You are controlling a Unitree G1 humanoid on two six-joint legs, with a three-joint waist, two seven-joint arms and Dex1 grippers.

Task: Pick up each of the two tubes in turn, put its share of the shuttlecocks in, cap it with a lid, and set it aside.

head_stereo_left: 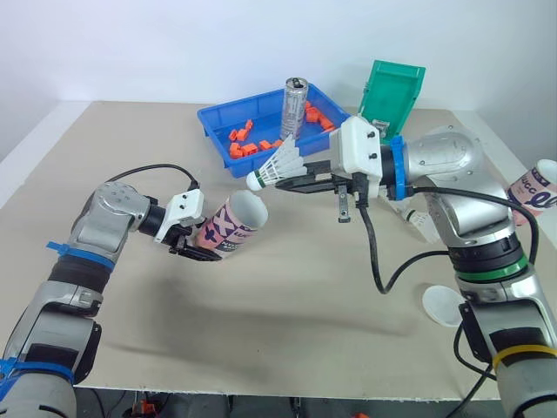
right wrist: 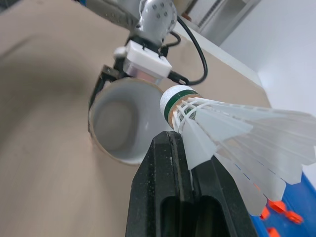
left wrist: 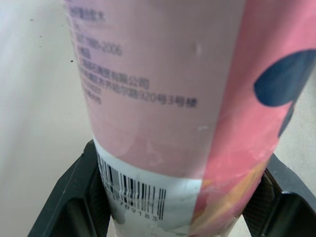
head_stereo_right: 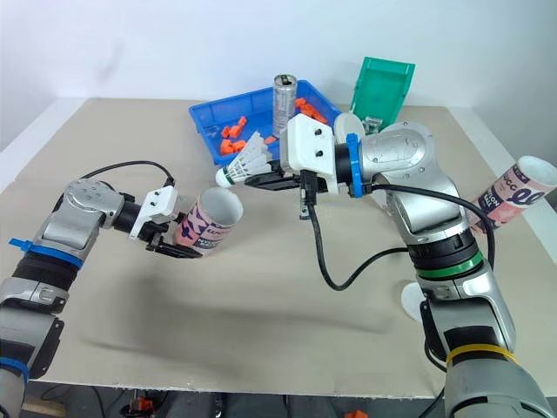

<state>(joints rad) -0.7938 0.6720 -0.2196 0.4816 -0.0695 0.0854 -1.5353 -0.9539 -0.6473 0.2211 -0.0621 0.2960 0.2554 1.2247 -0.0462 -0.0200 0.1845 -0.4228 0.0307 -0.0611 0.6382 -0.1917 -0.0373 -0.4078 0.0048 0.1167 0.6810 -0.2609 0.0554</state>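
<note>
Two tools busy, left tool clamped around tilted pink tube left of centre, right tool pinching shuttlecock just above tube mouth.

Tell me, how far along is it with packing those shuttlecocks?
Nothing looks finished. In hand: the left claw holds a pink tube tilted, its inside looking empty, and the right claw holds a shuttlecock at its open mouth. Left to do: capping it with the white lid lying loose, then the second tube at the table's right edge.
</note>
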